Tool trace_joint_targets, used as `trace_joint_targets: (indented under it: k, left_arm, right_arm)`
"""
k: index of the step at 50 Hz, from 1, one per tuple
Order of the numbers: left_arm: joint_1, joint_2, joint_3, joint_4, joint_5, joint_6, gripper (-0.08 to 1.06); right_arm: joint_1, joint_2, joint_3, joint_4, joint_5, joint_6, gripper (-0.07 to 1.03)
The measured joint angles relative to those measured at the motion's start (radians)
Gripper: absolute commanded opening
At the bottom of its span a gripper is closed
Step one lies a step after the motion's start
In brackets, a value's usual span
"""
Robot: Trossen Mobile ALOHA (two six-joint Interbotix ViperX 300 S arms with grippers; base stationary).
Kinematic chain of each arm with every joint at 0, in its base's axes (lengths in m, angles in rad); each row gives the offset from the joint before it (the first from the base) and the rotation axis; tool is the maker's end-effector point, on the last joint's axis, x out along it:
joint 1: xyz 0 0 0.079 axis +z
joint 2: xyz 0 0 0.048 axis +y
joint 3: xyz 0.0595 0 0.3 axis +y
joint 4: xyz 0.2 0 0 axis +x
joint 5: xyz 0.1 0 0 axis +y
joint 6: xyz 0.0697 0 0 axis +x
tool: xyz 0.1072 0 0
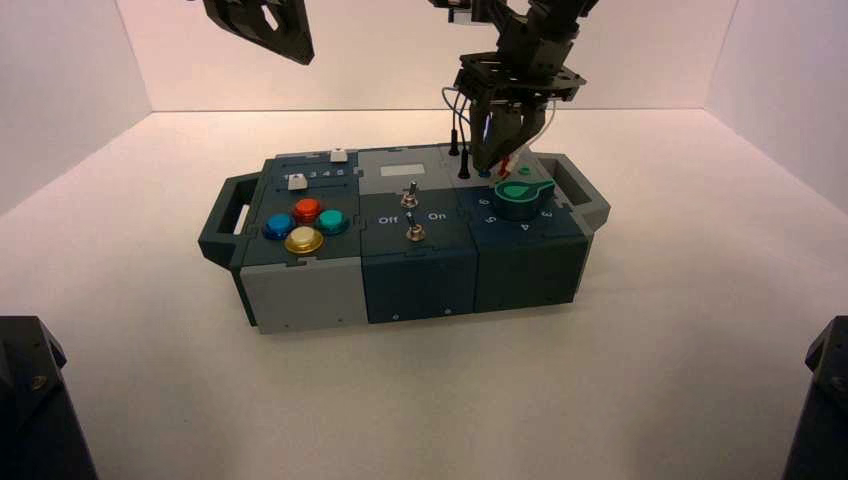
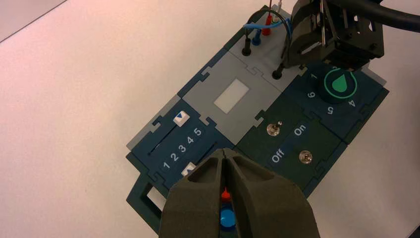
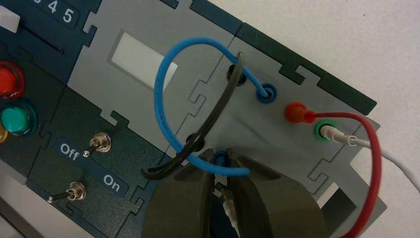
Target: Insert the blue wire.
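Left pincer (image 2: 225, 153) closed above the box's (image 2: 317, 163) sliders, right pincer (image 2: 302, 47) by blue wire (image 2: 255, 27).

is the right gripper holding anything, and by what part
The right gripper sits around the blue wire at its near plug end, over a socket; whether it actually grips cannot be told.

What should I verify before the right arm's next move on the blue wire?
1. Far end of the blue wire seated in its blue socket: ok.
2. Near blue plug fully down in its socket: cannot tell, the right gripper stands over it and hides the joint.
3. Blue loop free of the black lead: not ok, the black lead crosses the loop right beside the plug.
4. Red lead out of the way: ok, it runs off to the far side of the wire panel.
5. Left gripper clear of the wires: ok, it hangs over the button end, jaws shut.
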Motion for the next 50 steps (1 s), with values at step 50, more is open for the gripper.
trace_joint_targets:
  k: [50]
  left_arm:
    - [0.000,-0.012,0.012,0.000,0.002,0.000,-0.03]
  right_arm:
    - [-0.003,-0.003,-0.012,-0.011,0.017,0.003,0.19]
